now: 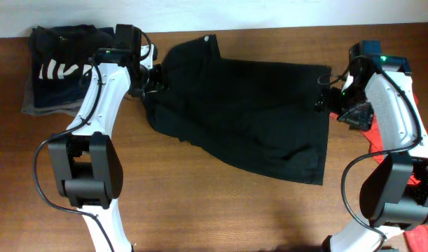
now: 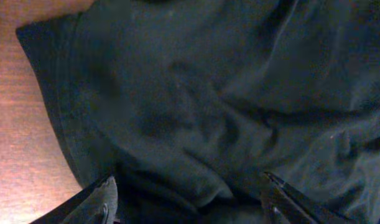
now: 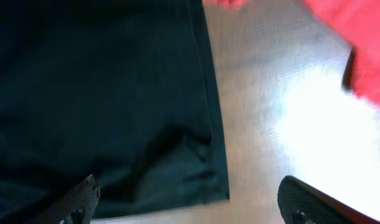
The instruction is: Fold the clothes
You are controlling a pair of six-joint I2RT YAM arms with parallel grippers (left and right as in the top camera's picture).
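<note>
Fingers point(image 2: 101, 200) of the left hand point(image 2: 188, 194) fill the bottom of the left wrist view, spread wide, nothing pinched between them, and right beneath them lies rumpled black cloth. That's the black garment point(image 1: 249, 112), the big one, lying mostly flat across the middle of the worktop point(image 1: 221, 210). One end reaches up to the far edge and the other runs out toward the right edge. You can pick out its small white logo point(image 1: 207, 40) up at the far end. The cloth is bunched and creased at its left end, where a hem curves round over bare wood on the left wrist camera.

From overhead, the left hand point(image 1: 156, 75) sits over that bunched left end, touching or just above it; it's hard to call. Over on the other side, the right hand point(image 1: 324, 99) hovers at the garment's right-hand edge. On the right wrist view its hand point(image 3: 188, 194) is wide open too, one finger over black cloth, the other over bare worktop, gripping nothing. The garment's straight hem and corner lie between them.

Just beyond, at the right edge of the worktop, there's the orange-red shirt point(image 1: 373, 143), partly hidden under the right arm, apart from the black garment. And in the far left corner sits a folded pile point(image 1: 59, 63), dark cloth with white markings on top.
</note>
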